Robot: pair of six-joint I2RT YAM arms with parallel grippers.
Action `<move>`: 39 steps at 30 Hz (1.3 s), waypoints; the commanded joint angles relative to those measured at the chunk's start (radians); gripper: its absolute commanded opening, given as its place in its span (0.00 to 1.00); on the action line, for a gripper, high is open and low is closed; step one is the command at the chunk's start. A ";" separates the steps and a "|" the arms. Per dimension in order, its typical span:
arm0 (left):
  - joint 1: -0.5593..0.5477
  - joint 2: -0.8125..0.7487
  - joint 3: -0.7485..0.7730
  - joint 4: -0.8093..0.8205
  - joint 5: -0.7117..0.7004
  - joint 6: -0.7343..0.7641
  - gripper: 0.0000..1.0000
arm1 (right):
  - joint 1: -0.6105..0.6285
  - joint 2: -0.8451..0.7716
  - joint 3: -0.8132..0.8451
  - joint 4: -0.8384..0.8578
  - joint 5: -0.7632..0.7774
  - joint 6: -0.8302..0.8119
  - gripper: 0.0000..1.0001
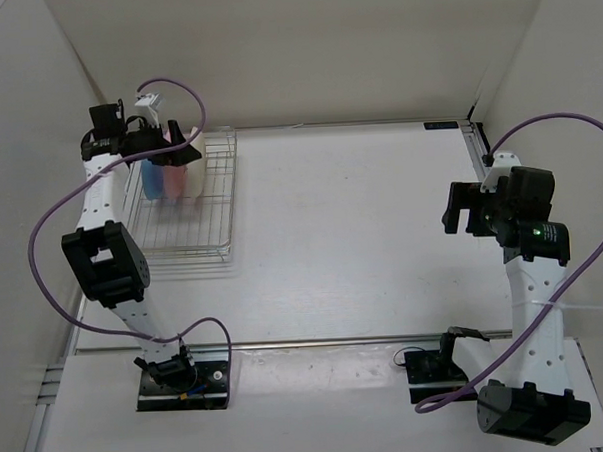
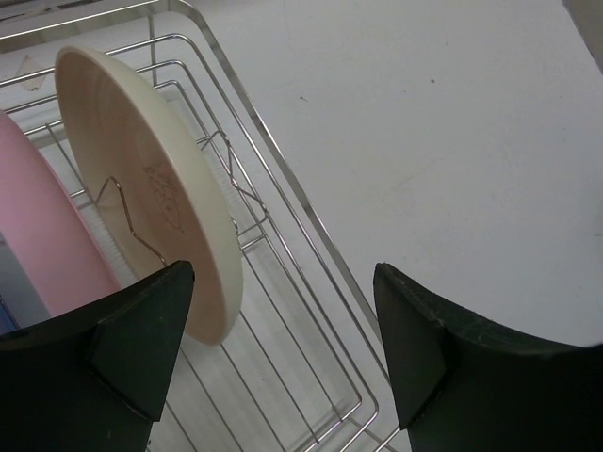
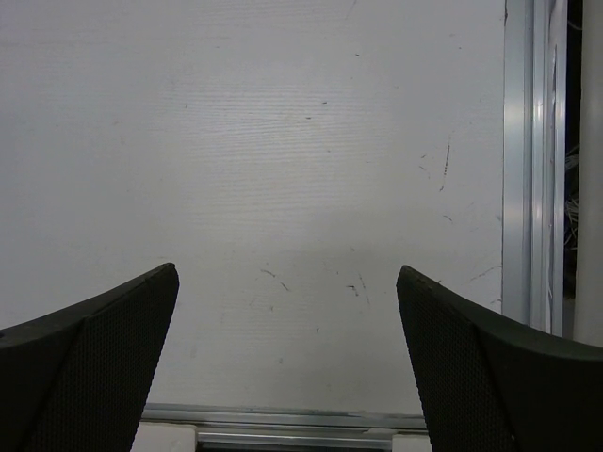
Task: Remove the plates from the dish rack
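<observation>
At the far left corner of the desk (image 1: 362, 233), the left hand (image 1: 166, 142) hangs over the dish rack (image 1: 197, 236), right above the plates. Its fingers are spread wide and grip nothing. From the wrist view, the cream plate (image 2: 141, 160) stands on edge with its lower rim just inside the gap of the left hand (image 2: 283, 282), close beside one finger (image 2: 141, 339). I cannot tell whether they touch. The other finger stands well clear, over the rack's side wires (image 2: 311, 235).

The three plates stand upright in a row in the rack's far end: blue plate (image 1: 152, 180) outermost on the left, pink plate (image 1: 173, 177) in the middle, cream one nearest the open desk. The pink plate (image 2: 38, 226) sits just behind the cream one, held apart by wire prongs.

The desk is white and faintly scuffed, boxed in by plain white walls, with a metal rail (image 3: 523, 188) along its right edge.

The cream plate is shallow and round with a faint mark at its centre.

Over on the right, the right hand (image 1: 468, 211) hovers above the desk, well apart from the rack, fingers wide and holding nothing (image 3: 287, 282).
</observation>
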State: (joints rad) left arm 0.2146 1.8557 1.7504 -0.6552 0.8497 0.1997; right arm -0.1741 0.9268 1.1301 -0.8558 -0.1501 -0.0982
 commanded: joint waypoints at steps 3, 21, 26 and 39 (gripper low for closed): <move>-0.009 0.019 0.018 0.048 -0.028 -0.023 0.86 | 0.002 -0.011 0.002 0.037 0.020 -0.015 1.00; -0.069 0.073 0.060 0.057 -0.100 -0.057 0.48 | 0.002 -0.020 -0.027 0.046 0.020 -0.024 1.00; -0.069 0.073 0.051 0.066 -0.100 -0.057 0.28 | 0.002 -0.020 -0.046 0.066 0.020 -0.024 1.00; -0.069 0.043 0.086 0.048 -0.119 -0.066 0.11 | 0.002 -0.011 -0.055 0.075 0.011 -0.015 1.00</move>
State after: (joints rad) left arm 0.1513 1.9560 1.7767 -0.6254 0.7238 0.1139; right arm -0.1741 0.9176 1.0824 -0.8330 -0.1364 -0.1120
